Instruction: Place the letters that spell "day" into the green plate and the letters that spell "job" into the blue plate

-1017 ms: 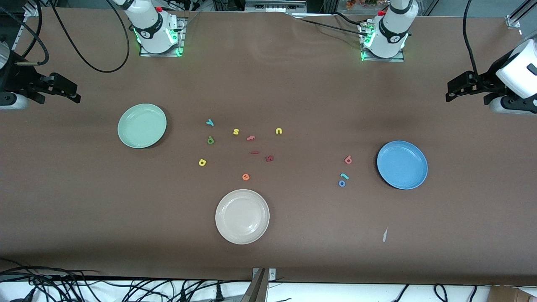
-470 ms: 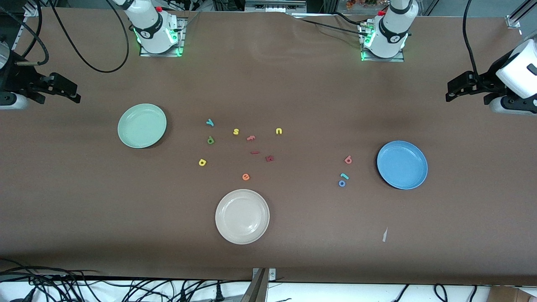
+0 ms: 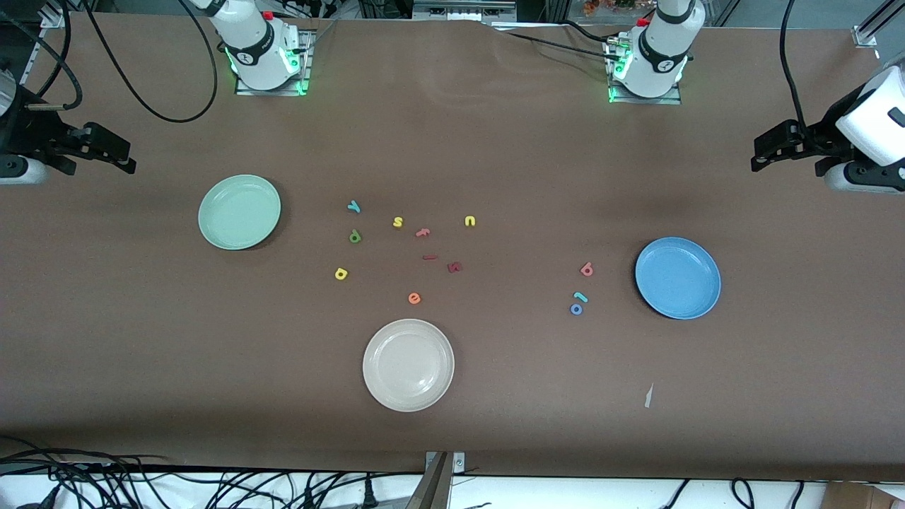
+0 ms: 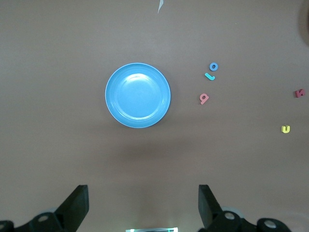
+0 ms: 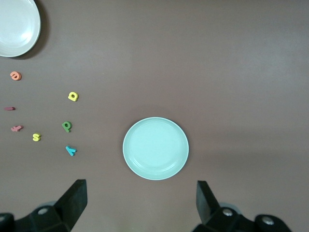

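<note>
Both arms wait with fingers spread wide: right gripper (image 3: pixel 117 157) at its worktop (image 3: pixel 495 424) end near the green plate (image 3: pixel 239 212), left gripper (image 3: pixel 767 152) near the blue plate (image 3: pixel 677 278).

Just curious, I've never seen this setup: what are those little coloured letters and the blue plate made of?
The letters, such as the salmon-pink b and the blue o, look like matte foam: flat, dull, no glints. The blue plate looks like smooth hard plastic, perhaps melamine, with a soft sheen inside.
</note>
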Controlling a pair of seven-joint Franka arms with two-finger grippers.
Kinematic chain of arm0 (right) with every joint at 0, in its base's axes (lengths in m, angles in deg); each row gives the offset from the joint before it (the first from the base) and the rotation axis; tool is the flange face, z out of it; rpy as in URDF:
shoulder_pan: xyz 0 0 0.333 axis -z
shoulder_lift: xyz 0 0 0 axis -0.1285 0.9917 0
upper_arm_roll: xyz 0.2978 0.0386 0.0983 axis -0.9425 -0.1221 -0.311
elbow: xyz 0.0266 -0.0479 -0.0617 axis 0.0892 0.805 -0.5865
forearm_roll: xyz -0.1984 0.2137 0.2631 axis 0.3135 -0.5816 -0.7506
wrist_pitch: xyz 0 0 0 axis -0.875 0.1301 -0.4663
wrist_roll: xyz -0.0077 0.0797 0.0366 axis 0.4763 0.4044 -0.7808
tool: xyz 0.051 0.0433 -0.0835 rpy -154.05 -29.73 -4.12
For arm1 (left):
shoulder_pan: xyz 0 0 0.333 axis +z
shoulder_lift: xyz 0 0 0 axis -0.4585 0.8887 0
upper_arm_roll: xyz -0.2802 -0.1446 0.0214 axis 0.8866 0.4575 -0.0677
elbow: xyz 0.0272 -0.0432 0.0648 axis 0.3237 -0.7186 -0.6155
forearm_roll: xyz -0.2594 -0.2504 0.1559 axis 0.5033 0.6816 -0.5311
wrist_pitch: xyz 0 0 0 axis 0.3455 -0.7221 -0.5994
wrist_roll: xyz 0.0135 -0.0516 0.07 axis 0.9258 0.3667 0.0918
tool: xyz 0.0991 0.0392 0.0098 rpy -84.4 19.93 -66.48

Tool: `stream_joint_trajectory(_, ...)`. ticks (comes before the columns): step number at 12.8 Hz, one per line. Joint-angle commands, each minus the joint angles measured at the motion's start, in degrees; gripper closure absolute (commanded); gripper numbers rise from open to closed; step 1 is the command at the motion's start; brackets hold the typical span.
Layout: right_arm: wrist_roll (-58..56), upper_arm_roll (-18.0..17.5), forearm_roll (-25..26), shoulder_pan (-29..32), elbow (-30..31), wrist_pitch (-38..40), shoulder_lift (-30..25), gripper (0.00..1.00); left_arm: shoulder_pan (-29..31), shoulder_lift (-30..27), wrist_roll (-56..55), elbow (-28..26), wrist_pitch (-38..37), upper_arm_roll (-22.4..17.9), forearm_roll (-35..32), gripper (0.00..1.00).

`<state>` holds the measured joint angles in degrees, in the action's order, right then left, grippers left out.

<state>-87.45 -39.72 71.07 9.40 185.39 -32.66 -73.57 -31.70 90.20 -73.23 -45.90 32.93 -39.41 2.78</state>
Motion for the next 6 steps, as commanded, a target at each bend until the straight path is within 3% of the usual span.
stream_joint_trajectory(1,-0.7,-0.1,-0.2,0.1,-1.1,1.2,-0.1,0.0,0.1,0.7,-0.5,1.8,-0.7,0.3,-0.1,0.0)
stream_joint_trajectory(6,-0.7,-0.1,-0.4,0.1,-1.1,1.3,0.0,0.0,0.1,0.7,-0.3,2.7,-0.7,0.4,0.1,0.0)
